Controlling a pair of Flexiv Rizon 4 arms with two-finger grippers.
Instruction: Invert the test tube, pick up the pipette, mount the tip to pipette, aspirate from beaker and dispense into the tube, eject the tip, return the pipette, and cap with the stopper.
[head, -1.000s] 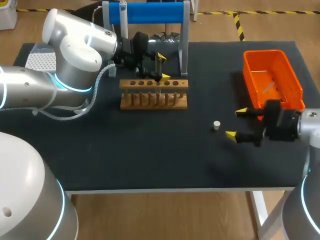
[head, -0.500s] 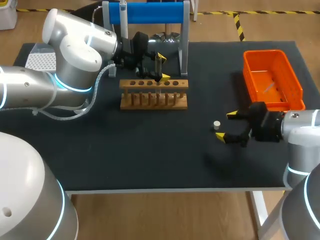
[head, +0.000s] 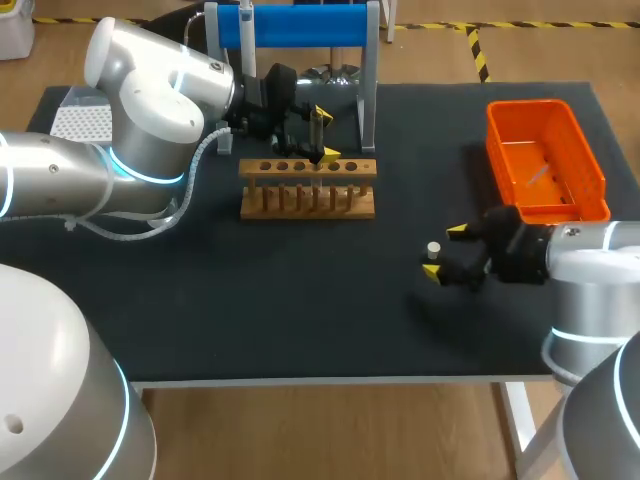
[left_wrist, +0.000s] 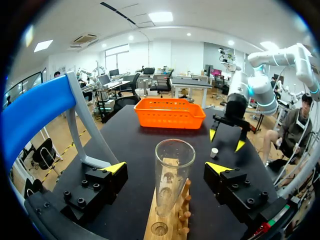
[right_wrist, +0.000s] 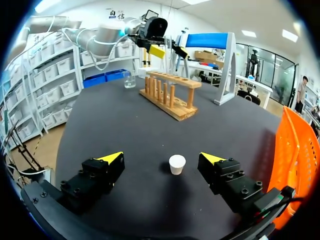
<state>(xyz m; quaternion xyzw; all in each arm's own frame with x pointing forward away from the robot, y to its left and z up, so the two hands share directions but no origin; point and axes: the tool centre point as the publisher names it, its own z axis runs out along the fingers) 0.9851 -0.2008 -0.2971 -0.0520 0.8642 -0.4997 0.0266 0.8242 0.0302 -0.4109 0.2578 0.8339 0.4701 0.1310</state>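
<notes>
The right fingers (right_wrist: 111, 158) stand apart, low over the tabletop (right_wrist: 125, 120), with the stopper (right_wrist: 177, 164) upright just ahead of them and roughly midway between, touching neither. The risk here is its size (small, light and probably quick to roll). If one finger meets it first, it will likely skid or tip over. If they close high or off-centre, it could squirt out or end up held crooked, which would spoil the capping.

Farther ahead, the tube (left_wrist: 174, 175) stands mouth-up in the rack (left_wrist: 165, 225) between the left fingers (left_wrist: 114, 168). These are also apart and flank the glass without gripping it. Pressing a stopper into an unheld tube could lean it in its hole or shove the rack along. A crooked stopper would jam on the rim. Once both arms are over the rack, the fingers may also knock each other.
</notes>
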